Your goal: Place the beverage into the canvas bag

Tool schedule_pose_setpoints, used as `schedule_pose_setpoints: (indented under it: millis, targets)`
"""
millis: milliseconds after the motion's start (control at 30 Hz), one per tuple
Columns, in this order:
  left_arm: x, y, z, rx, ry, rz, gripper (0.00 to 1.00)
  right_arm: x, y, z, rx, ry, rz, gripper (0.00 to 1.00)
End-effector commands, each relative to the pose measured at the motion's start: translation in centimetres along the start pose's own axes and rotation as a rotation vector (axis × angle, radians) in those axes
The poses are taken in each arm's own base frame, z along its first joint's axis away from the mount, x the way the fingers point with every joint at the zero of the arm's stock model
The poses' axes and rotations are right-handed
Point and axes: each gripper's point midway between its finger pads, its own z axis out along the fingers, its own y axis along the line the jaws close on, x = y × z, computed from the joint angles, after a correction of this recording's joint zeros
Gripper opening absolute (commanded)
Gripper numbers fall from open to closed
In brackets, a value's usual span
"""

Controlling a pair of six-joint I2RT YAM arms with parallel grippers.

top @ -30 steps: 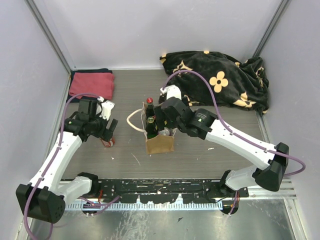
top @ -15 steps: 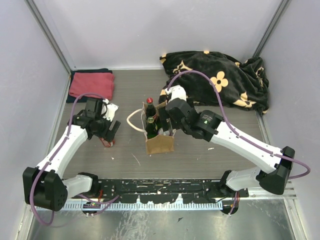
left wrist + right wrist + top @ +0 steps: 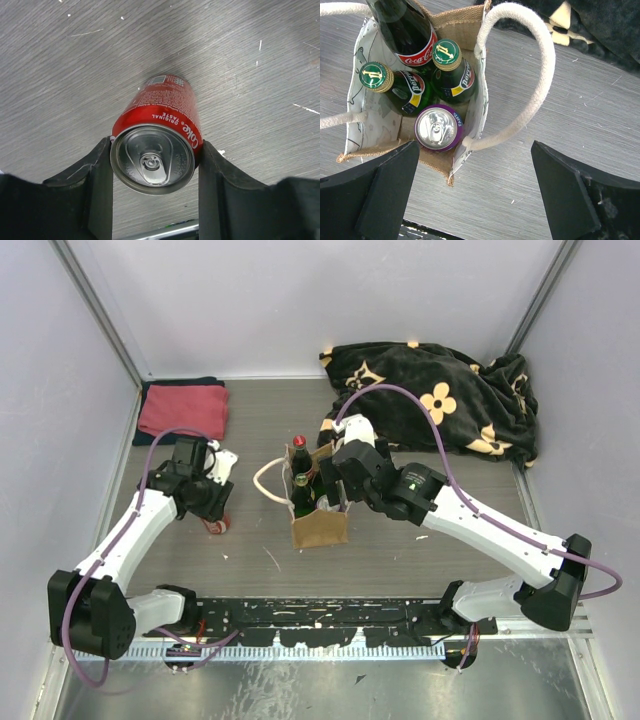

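A red Coke can, the beverage, stands upright on the table left of the bag and shows as a small red shape from above. My left gripper is shut on it, a black finger pressed to each side. The canvas bag stands at mid-table, tan with white rope handles. Inside are a Coca-Cola bottle, two green bottles and a purple can. My right gripper hangs open over the bag's right edge, holding nothing.
A folded red cloth lies at the back left. A black blanket with flower print fills the back right corner. Grey walls close in both sides and the back. A perforated black rail runs along the near edge.
My left gripper's fingers have closed in onto the Coke can. The right arm has shifted slightly to the right beside the bag, its jaws still wide.
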Motion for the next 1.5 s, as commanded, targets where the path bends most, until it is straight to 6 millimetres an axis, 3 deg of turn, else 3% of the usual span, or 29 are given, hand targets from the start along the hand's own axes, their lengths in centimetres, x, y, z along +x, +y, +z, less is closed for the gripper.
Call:
schedule_pose_setpoints:
  millis: [0, 100, 233, 533, 733, 967, 1233, 1467]
  targets:
    - [0.1, -0.3, -0.3, 0.022, 0.008, 0.011, 0.30, -1.5, 0.0, -1.2, -0.022, -0.061, 0.040, 1.00]
    - [-0.4, -0.4, -1.1, 0.032, -0.001, 0.010, 0.14, -1.2, 0.0, -1.1, -0.024, -0.048, 0.028, 1.00]
    - [-1.6, -0.5, -3.3, 0.045, -0.034, 0.004, 0.07, -0.6, -0.1, -1.0, -0.018, -0.033, 0.034, 1.00]
    - [-5.6, -0.2, -9.9, 0.049, -0.173, -0.009, 0.04, 2.9, -0.8, 0.1, 0.024, 0.030, 0.091, 1.00]
    - [-9.2, -0.1, -15.8, 0.058, -0.316, -0.019, 0.05, 5.5, -1.0, 1.1, 0.035, 0.059, 0.116, 1.00]
    - [-13.7, -0.9, -21.7, 0.125, -0.468, -0.055, 0.05, 6.6, -0.9, 2.1, 0.044, 0.063, 0.121, 1.00]
    - [-17.4, -2.3, -24.8, 0.231, -0.570, -0.092, 0.05, 5.6, -0.7, 1.9, 0.036, 0.040, 0.129, 1.00]
    - [-19.5, -5.5, -23.2, 0.332, -0.541, -0.058, 0.04, 7.3, 0.0, 2.1, -0.004, 0.100, 0.126, 1.00]
